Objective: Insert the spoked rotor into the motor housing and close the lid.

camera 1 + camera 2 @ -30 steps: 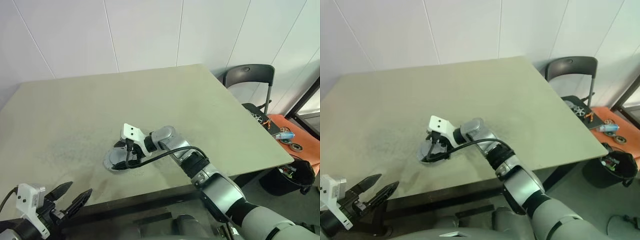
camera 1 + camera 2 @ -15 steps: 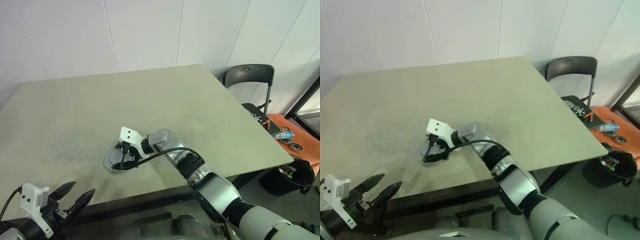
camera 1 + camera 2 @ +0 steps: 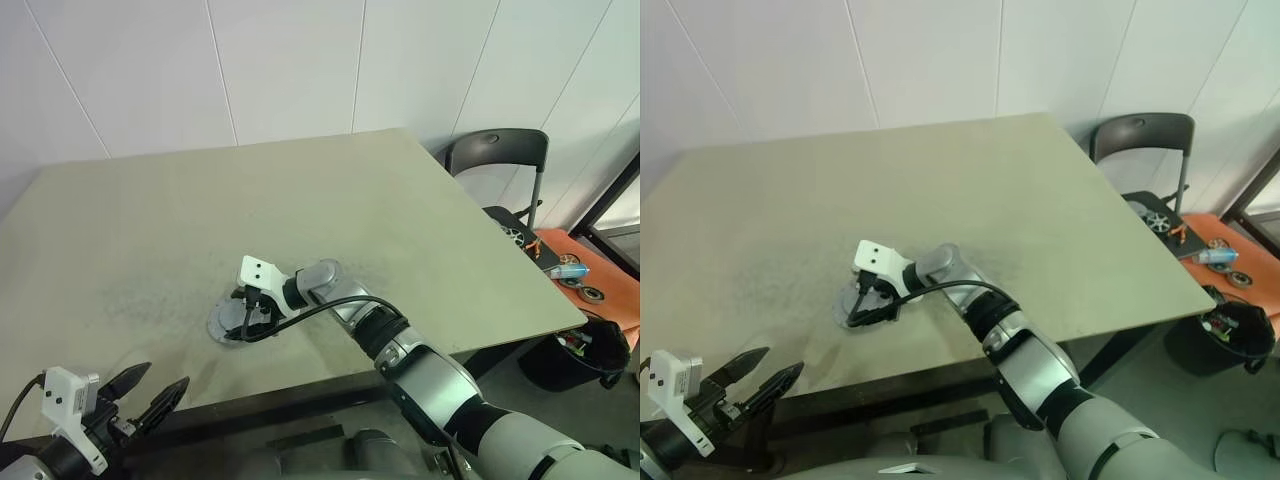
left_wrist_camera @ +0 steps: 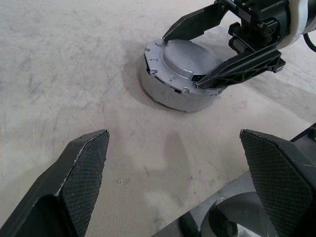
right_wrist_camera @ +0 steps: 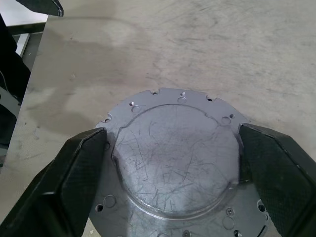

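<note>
The motor housing (image 4: 168,96) lies flat on the table as a round silver casing. The lid (image 5: 180,153) sits shut on top of it, scratched grey outer face up. The spoked rotor is hidden. My right gripper (image 4: 181,60) hovers just over the lid, open, with one black finger on each side of the raised centre; I cannot tell whether they touch it. In the left eye view the same gripper (image 3: 248,316) covers part of the housing (image 3: 220,322). My left gripper (image 3: 167,374) is open and holds nothing, low at the table's near edge, well short of the housing.
The table (image 3: 330,190) is bare apart from the housing. Beyond the table's right edge stand a black chair (image 3: 497,155), an orange surface with small parts (image 3: 580,272) and a black bin (image 3: 590,350).
My right arm has settled slightly lower at the elbow, and its gripper stays over the lid. The left gripper has kept still.
</note>
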Controlling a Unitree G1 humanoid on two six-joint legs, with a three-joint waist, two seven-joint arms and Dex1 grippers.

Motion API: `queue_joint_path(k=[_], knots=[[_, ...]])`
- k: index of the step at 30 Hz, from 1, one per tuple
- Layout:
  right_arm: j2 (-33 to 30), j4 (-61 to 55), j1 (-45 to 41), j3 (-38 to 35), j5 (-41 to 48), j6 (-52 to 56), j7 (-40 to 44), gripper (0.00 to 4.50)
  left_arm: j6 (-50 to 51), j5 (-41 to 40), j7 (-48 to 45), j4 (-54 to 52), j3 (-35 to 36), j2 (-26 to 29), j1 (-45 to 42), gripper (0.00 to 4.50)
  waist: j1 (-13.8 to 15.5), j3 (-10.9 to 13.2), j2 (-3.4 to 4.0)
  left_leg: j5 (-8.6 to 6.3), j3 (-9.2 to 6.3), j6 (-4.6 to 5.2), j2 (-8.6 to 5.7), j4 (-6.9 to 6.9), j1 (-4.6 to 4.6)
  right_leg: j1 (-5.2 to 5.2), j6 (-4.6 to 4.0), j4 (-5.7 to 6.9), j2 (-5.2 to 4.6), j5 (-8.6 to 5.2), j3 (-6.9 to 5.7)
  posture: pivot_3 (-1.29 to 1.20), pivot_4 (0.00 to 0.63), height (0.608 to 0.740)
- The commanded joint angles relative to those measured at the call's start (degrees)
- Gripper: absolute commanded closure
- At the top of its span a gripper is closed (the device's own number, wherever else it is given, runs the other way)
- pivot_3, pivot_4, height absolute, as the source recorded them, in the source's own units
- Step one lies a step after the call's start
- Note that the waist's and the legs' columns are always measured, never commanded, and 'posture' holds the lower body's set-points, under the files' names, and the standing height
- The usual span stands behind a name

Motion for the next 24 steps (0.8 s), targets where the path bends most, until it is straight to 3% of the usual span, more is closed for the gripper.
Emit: queue_joint_path(k=[1,24], knots=[[1.2,0.4,-0.5,-0.4,0.1,0.1,0.1,0.89,-0.8,-0.1,0.3,-1.1,-0.2,0.3,-0.5,0.00,0.0,0.0,0.00,0.00,0.00,0.00,0.00,0.00,0.00,0.00,0.00,0.00,0.00,0.00,0.00,0.00,0.000,0.740],[2.6,-0.2,-1.9,-2.9,2.1,0.2,-2.6,1.02,0.5,-0.4,2.2,-2.5,-1.1,0.5,-1.9,0.00,0.1,0.0,-0.01,0.00,0.00,0.00,0.00,0.01,-0.02,-0.01,0.00,0.00,0.00,0.01,0.00,0.00,0.000,0.740]])
